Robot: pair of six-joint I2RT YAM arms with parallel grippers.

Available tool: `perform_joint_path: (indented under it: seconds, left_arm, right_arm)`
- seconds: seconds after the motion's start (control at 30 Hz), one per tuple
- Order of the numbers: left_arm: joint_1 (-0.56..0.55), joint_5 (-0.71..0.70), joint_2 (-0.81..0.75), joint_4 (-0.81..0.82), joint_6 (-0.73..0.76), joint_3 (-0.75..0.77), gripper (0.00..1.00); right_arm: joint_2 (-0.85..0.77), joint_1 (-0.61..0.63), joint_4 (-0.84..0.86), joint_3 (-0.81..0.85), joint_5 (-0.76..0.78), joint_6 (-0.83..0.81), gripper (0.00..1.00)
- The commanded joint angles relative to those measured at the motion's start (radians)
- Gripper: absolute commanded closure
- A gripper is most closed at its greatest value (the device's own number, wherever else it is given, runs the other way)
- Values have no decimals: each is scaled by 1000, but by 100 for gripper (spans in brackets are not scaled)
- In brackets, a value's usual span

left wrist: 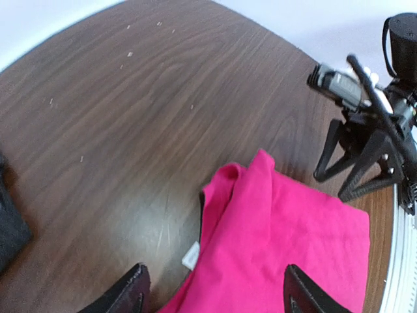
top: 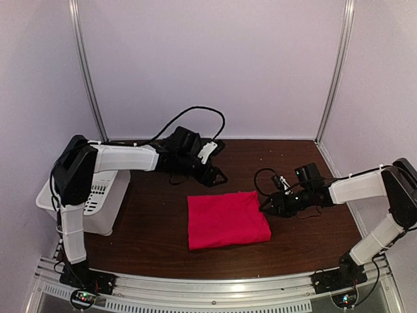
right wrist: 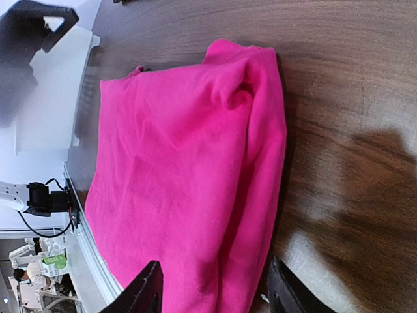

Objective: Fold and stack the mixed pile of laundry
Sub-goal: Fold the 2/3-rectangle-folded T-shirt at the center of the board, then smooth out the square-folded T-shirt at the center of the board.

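Observation:
The red T-shirt (top: pixel 228 220) lies folded into a rough square on the dark wooden table (top: pixel 156 241). My left gripper (top: pixel 215 175) hovers just beyond the middle of the shirt's far edge. In its wrist view the left gripper (left wrist: pixel 215 293) is open, with the red T-shirt (left wrist: pixel 287 248) and its white label (left wrist: pixel 190 255) below the gap. My right gripper (top: pixel 267 204) sits at the shirt's right edge. The right gripper (right wrist: pixel 215 290) is open and straddles the thick folded edge of the red T-shirt (right wrist: pixel 176 176). Neither holds anything.
A white slotted bin (top: pixel 98 195) stands at the table's left edge, below the left arm's elbow. Something dark grey (left wrist: pixel 10 225) shows at the left border of the left wrist view; I cannot tell what it is. A metal rail (top: pixel 215 290) runs along the near edge.

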Motion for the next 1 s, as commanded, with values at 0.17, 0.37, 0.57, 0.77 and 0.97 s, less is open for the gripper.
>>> perform_joint_path:
  seconds: [0.17,0.37,0.57,0.77,0.97]
  left_arm:
    - [-57,147,308,-27,121,357,28]
    - [-87,211,448,-35,100,477,29]
    - [-91,266,489,-13,72,477,42]
    - [-81,312,501,25,20,475,73]
    - [-55,326,499,88,-66,456,80]
  right_arm:
    - [15,28,263,-78,-42,123,48]
    - [20,40,297,-119,-32,140,50]
    - [35,43,307,-142,-16,139,52]
    - [46,53,326,-167,-26,146,71]
    - [15,64,314,-205,-23,163,100]
